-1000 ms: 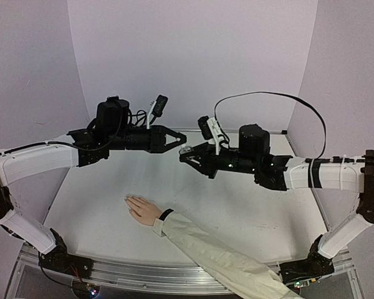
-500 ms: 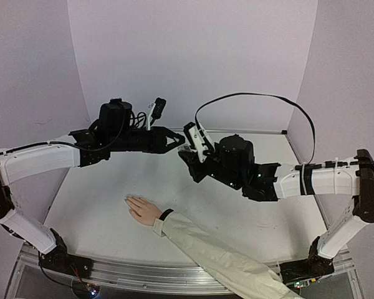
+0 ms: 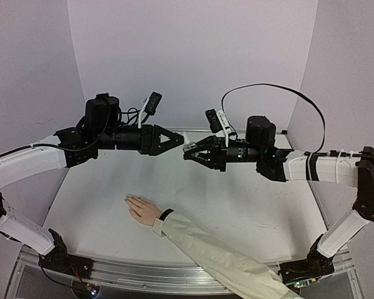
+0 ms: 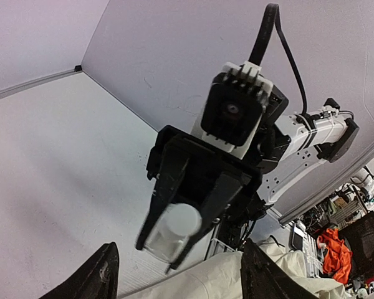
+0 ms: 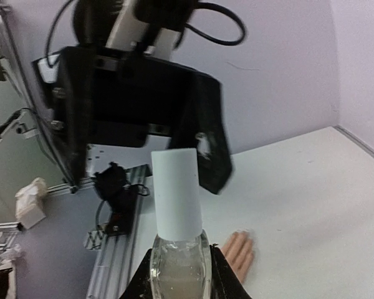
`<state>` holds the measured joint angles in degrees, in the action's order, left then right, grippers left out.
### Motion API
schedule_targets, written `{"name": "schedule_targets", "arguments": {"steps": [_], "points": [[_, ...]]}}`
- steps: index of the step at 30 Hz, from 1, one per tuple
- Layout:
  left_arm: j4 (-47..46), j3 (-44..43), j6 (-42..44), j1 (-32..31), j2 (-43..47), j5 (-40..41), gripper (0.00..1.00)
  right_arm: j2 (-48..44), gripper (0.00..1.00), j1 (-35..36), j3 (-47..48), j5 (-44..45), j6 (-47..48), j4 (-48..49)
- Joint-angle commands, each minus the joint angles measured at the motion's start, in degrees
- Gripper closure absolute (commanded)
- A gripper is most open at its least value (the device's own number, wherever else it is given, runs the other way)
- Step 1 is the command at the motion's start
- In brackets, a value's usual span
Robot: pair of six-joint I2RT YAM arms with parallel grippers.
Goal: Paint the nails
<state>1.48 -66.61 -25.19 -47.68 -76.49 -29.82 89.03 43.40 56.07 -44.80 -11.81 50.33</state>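
A light-skinned hand (image 3: 143, 209) with a black wristband (image 3: 166, 215) and cream sleeve (image 3: 218, 256) lies flat on the white table (image 3: 255, 212). The nails at its fingertips (image 3: 128, 200) are too small to make out. High above it my right gripper (image 3: 190, 152) is shut on a small glass bottle (image 5: 177, 269) with a white cylindrical cap (image 5: 176, 193). The cap (image 4: 182, 219) points at my left gripper (image 3: 173, 139). My left gripper (image 4: 182, 281) stands open just left of the cap, with nothing between its fingers (image 4: 101, 277). The hand (image 5: 240, 252) shows below the bottle.
Pale walls close in the table on three sides. An aluminium rail (image 3: 143, 271) runs along the near edge. A black cable (image 3: 268, 93) loops above the right arm. The sleeve crosses the near right part of the table.
My left gripper is still open, just left of the bottle's cap. The right arm twisted, then turned back, still holding the bottle. The hand has not moved.
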Motion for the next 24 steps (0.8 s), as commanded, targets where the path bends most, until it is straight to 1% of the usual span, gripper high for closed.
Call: {"name": "schedule_targets", "arguments": {"steps": [1,5,15,17,21,24], "points": [[-1.2,-1.8,1.5,-0.3,0.4,-3.7,0.35,0.1,1.0,0.5,2.3,-15.2,-9.3,11.9],[-2.4,-2.7,2.5,-0.9,0.0,-5.6,0.36,0.9,1.0,0.5,2.8,-16.2,-10.9,13.6],[-3.6,-4.2,2.7,-1.8,-1.2,-7.2,0.48,2.2,1.0,0.5,2.8,-15.7,-11.8,14.1],[-3.7,-4.4,2.7,-1.9,-1.6,-7.2,0.53,2.4,1.0,0.5,2.8,-15.8,-11.8,14.1],[-3.8,-4.9,2.5,-2.2,-2.2,-6.9,0.67,2.5,1.0,0.5,2.6,-15.6,-11.6,14.1],[-3.8,-4.9,2.4,-2.2,-2.6,-6.6,0.8,2.3,1.0,0.5,2.3,-14.7,-11.1,14.1]]}}
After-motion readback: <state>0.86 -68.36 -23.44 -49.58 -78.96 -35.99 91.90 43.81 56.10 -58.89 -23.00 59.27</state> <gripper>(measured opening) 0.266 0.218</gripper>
